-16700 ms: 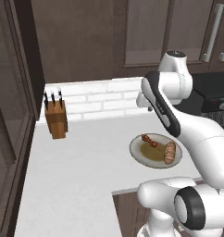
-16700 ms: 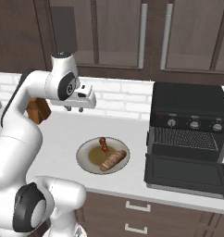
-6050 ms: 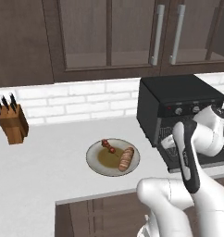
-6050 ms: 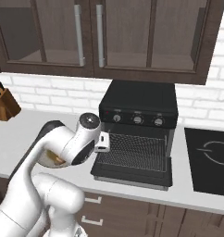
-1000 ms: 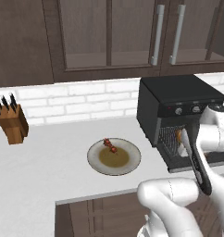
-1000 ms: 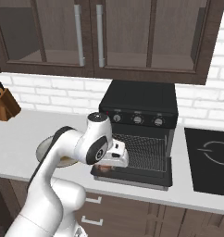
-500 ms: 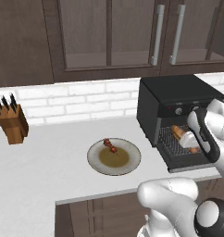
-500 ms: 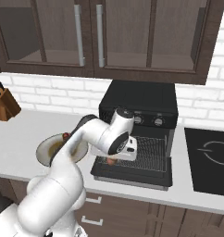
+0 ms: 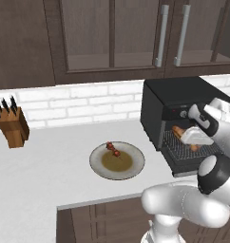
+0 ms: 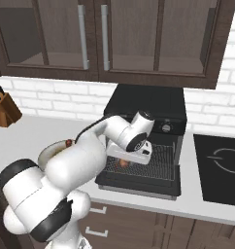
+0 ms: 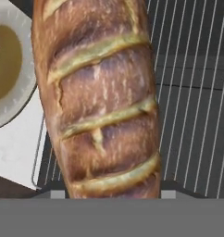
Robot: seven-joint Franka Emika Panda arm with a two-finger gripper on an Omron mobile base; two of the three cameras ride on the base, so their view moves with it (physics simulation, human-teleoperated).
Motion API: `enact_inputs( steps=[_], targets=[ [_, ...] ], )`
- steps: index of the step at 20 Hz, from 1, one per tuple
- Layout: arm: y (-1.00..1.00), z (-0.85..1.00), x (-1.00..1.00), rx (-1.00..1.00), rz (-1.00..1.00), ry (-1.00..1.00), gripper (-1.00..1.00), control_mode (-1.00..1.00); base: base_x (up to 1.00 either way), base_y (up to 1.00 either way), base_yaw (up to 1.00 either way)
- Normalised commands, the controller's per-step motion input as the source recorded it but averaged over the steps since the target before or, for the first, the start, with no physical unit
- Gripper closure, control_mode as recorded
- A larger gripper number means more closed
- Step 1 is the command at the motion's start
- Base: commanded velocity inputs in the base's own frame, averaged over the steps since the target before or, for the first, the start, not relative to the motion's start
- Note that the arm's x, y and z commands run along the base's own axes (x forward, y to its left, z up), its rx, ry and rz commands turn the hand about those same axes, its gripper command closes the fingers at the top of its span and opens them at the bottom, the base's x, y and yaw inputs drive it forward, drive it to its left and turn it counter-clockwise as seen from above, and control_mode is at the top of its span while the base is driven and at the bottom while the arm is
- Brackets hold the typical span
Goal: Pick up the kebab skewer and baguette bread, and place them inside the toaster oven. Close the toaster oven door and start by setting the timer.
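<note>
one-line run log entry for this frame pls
phase: loading oven | end effector: holding golden-brown scored baguette over wire rack | red-chunked kebab skewer: on round plate | door: open

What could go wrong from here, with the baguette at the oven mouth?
1. The baguette bread hangs in the gripper over the wire rack; released from here it might roll toward the rack's front edge or onto the toaster oven door.
2. The kebab skewer sits on the plate, so closing the door now would leave it out.
3. The arm is low inside the toaster oven; withdrawing could clip the frame.
</note>
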Motion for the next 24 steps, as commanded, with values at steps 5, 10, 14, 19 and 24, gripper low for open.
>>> enact_inputs(
  steps=[5,10,14,19,24],
  targets=[
    [-0.06,-0.31,0.34,0.04,0.00,0.00,1.00,-1.00,0.00,0.00,0.00],
    [0.00,-0.13,0.18,0.00,0.00,0.00,1.00,-1.00,0.00,0.00,0.00],
    [0.00,-0.36,0.00,0.00,0.00,0.00,1.00,-1.00,0.00,0.00,0.00],
    [0.00,-0.40,-0.12,0.00,0.00,-0.01,-1.00,-1.00,0.00,0.00,0.00],
    [0.00,-0.07,-0.34,0.00,0.00,-0.01,-1.00,-1.00,0.00,0.00,0.00]
  ],
)
